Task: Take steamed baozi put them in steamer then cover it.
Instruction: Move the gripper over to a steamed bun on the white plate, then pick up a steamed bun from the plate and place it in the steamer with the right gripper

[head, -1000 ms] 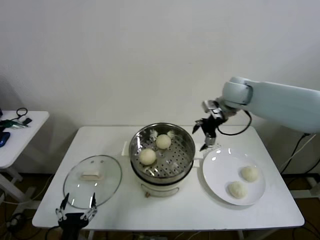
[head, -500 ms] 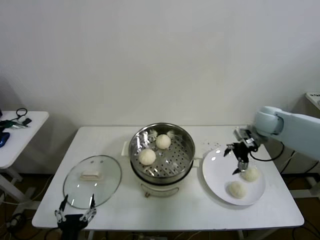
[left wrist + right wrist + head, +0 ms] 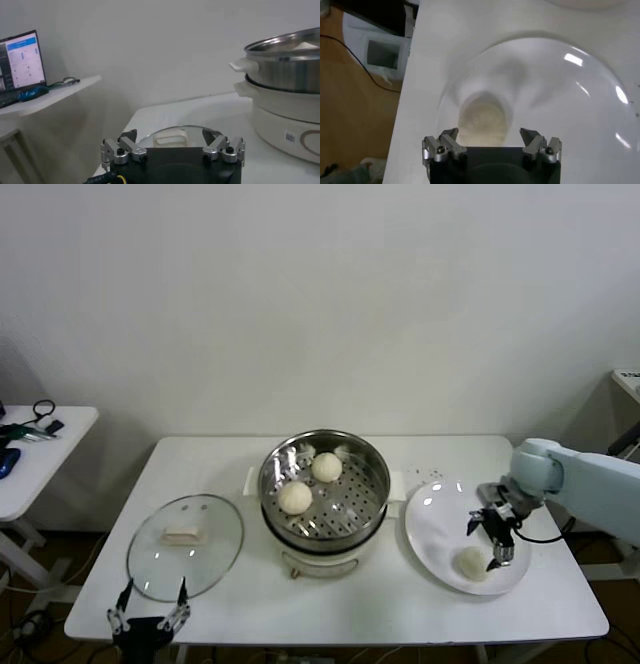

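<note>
Steel steamer [image 3: 325, 484] holds two baozi [image 3: 295, 497]; right gripper [image 3: 497, 542], jaws wide, hangs over the plate [image 3: 435, 524]. Left wrist: left gripper [image 3: 172, 148] wide near the cover [image 3: 172, 134]. Right wrist: bun [image 3: 482, 120] below.

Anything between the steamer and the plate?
No. In the head view only a narrow bare strip of table separates the steamer from the plate.

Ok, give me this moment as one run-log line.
right pincer: open, over a baozi on the plate | left pincer: open, parked near the cover | steamer: two baozi inside, uncovered
</note>
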Motion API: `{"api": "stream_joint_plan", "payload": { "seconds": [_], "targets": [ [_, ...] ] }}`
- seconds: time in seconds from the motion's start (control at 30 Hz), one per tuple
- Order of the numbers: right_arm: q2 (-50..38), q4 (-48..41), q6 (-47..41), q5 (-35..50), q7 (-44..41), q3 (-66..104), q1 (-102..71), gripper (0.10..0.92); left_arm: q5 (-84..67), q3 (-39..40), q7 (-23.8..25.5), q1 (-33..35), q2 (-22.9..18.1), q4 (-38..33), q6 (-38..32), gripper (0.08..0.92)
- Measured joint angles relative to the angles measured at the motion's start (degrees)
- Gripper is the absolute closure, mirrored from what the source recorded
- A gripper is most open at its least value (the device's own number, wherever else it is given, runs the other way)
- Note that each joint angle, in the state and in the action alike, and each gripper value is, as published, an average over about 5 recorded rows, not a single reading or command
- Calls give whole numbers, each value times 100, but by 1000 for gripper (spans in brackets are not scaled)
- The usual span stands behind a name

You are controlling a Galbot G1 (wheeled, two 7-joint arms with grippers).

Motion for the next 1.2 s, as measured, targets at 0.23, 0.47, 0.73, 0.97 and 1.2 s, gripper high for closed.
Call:
{"api": "stream_joint_plan", "payload": {
  "seconds": [0.23, 0.47, 0.73, 0.97, 1.2],
  "targets": [
    [129, -150, -2, -101, -2, 97, -255, 203, 31, 10, -4, -13, 0, 31, -6, 177],
    [202, -259, 20, -163, -38, 126, -302, 255, 46, 12, -9, -16, -1, 40, -15, 177],
    [227, -308, 83, -194, -48, 132, -287, 299, 48, 14, -12, -12, -1, 54, -24, 177],
    [221, -302, 332, -259, -96, 111, -109, 304, 49, 19, -13, -5, -1, 55, -30, 177],
    [322, -159, 1021, -416, -319, -66, 532, 304, 65, 38, -5, -7, 4, 74, -39, 177]
  ]
}}
